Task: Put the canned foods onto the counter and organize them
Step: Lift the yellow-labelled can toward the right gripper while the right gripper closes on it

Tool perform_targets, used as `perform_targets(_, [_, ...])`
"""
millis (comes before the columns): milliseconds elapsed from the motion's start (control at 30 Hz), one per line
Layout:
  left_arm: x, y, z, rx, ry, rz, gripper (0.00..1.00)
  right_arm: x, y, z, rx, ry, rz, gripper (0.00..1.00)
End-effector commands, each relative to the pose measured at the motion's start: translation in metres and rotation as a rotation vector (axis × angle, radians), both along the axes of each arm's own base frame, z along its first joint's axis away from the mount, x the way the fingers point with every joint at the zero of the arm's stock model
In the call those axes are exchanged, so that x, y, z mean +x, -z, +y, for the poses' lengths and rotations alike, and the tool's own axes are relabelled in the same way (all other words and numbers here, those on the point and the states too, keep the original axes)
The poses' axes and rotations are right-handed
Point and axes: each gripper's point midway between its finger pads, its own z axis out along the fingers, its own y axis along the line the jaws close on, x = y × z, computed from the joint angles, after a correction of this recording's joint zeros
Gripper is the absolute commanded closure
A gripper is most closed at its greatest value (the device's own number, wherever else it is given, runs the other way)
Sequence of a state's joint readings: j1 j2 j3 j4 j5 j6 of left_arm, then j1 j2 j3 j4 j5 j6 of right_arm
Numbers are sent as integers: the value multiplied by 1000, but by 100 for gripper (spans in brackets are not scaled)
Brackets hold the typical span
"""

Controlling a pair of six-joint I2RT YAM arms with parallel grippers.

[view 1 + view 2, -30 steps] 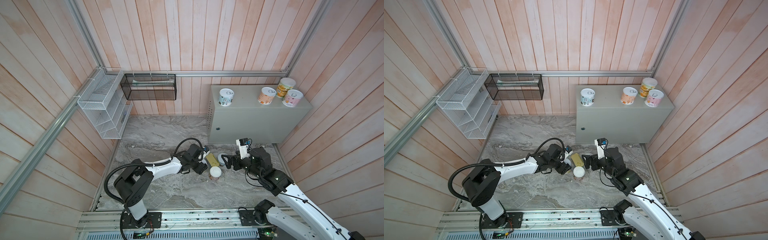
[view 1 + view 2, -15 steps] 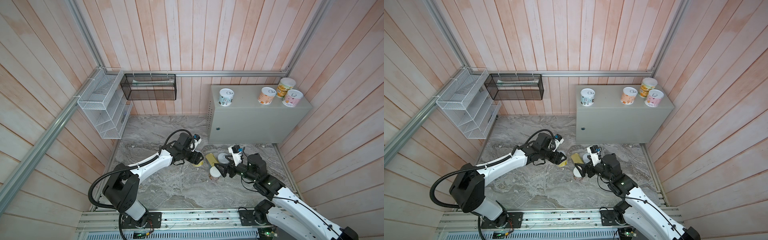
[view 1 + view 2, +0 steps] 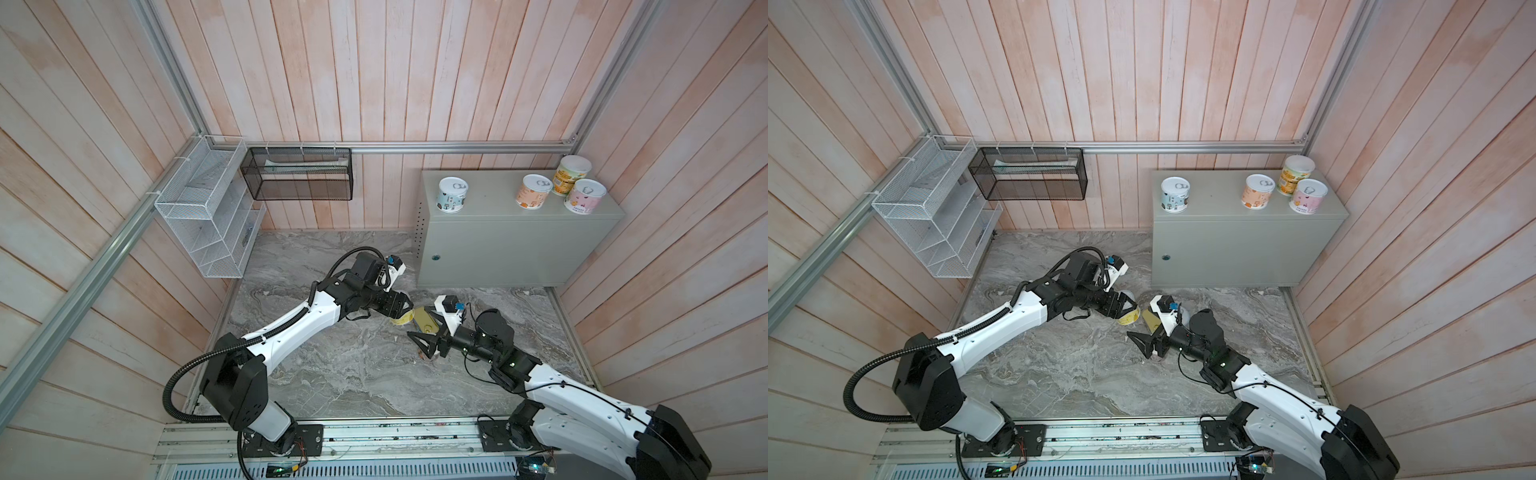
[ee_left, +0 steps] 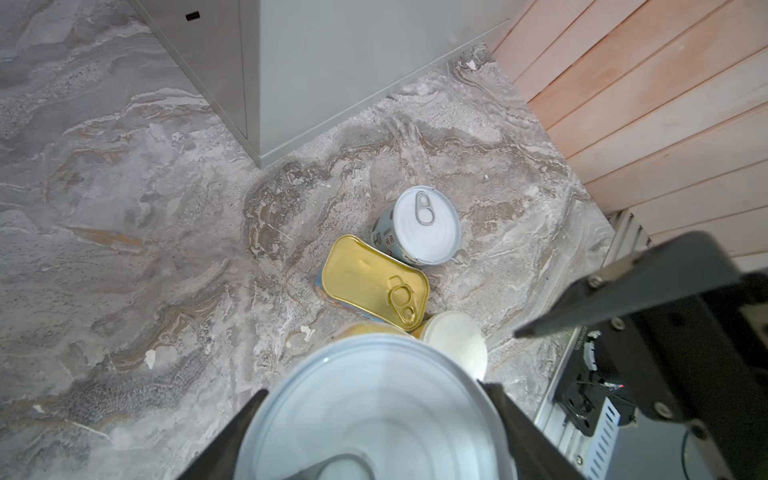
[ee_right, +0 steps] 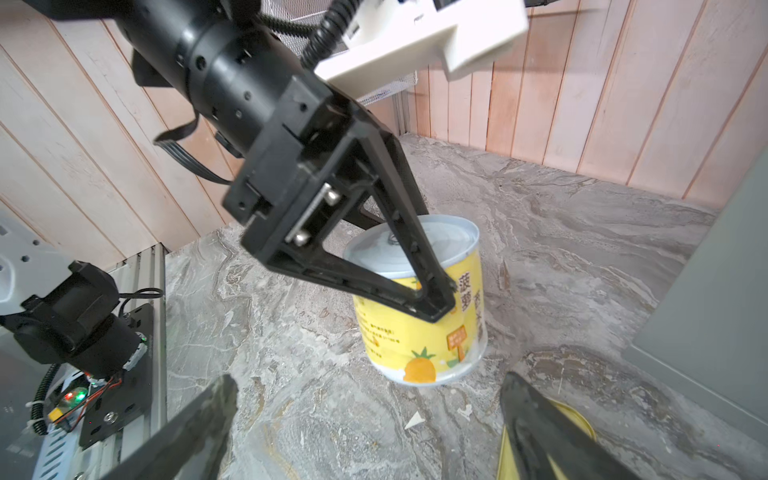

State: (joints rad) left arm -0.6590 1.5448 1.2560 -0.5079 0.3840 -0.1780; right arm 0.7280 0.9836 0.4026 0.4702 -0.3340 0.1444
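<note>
The yellow pineapple tin [image 5: 419,332] leaves the pile. Pinched across its body by the left gripper [image 4: 372,390], it is tilted and well clear of the marbled surface [image 3: 332,374]; a second ago that gripper was down among the tins. On the stone beyond it remain the gold-topped rectangular tin [image 4: 370,278], a white-topped round tin [image 4: 426,224] and a cream-lidded tin [image 4: 455,345], all close together. The right gripper [image 5: 368,378], jaws spread wide and holding nothing, has reached across from beside the white-topped round tin toward the cream-lidded tin, which both top views now largely hide beneath it. Well apart, atop the grey-green cabinet [image 3: 498,245], four tins already stand: a blue-grey tin [image 3: 453,194] alone toward the left, and an orange tin [image 3: 533,192], a tall yellow tin [image 3: 572,174] and a pink tin [image 3: 585,196] bunched at the right. By that count the fifth of eight is on its way, and the right arm looks placed to take it from the left.
</note>
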Motion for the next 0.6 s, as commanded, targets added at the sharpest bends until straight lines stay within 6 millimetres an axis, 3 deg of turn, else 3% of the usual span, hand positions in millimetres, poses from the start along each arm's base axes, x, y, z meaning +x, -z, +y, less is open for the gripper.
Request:
perform_targets(0, [-6,-52,-7,-115,34,-61,49,7,-21,8,34,-7,-90,2])
perform_targets(200, [-17,-65,-7,-151,61,-41,50,17,-28,13,41,9,-129,2])
perform_targets(567, [-29,-66,-8,-180,88,-3,50,28,-35,25,38,-3,-171,2])
